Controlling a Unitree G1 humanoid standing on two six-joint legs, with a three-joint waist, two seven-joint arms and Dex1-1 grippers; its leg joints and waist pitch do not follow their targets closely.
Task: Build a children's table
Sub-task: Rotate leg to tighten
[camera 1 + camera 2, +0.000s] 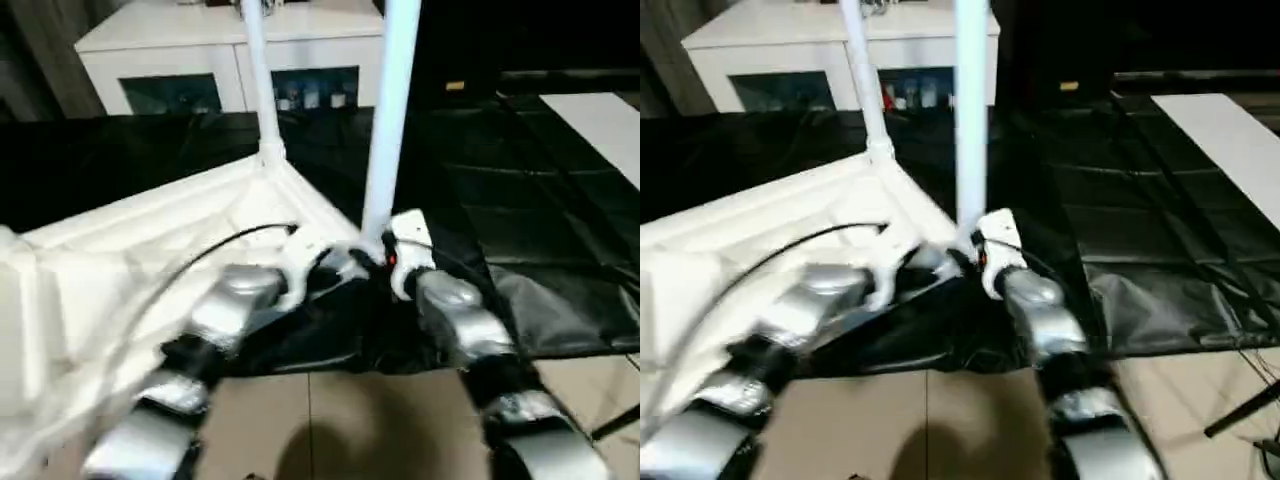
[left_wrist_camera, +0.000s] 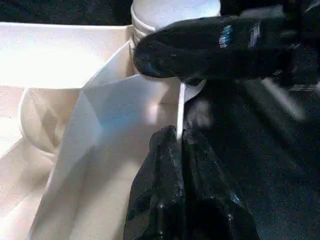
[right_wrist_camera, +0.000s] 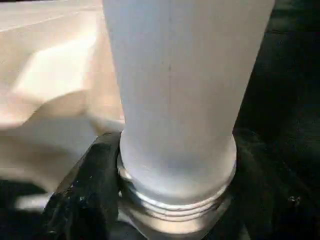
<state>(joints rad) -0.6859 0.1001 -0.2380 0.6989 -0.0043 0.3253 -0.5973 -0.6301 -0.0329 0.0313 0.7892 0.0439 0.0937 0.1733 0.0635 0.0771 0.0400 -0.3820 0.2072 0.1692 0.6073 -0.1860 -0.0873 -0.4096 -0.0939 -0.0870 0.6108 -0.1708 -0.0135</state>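
The white tabletop (image 1: 150,250) lies upside down on a black sheet. One white leg (image 1: 258,80) stands upright in its far corner socket. A second leg (image 1: 392,120) stands at the near corner. My right gripper (image 1: 385,258) is shut around this leg's base, and its black fingers (image 3: 85,200) flank the threaded end of the leg (image 3: 185,90). My left gripper (image 2: 177,145) is shut on the thin white rim (image 2: 181,107) of the tabletop beside that corner. The right gripper's finger (image 2: 210,47) lies across the leg's base just beyond it.
The black sheet (image 1: 520,200) covers the work table under the tabletop and to the right. A white glass-door cabinet (image 1: 200,60) stands behind. A white board (image 1: 600,120) lies at the far right. Beige tiles (image 1: 350,420) are nearest me. A black cable (image 1: 200,255) arcs over my left forearm.
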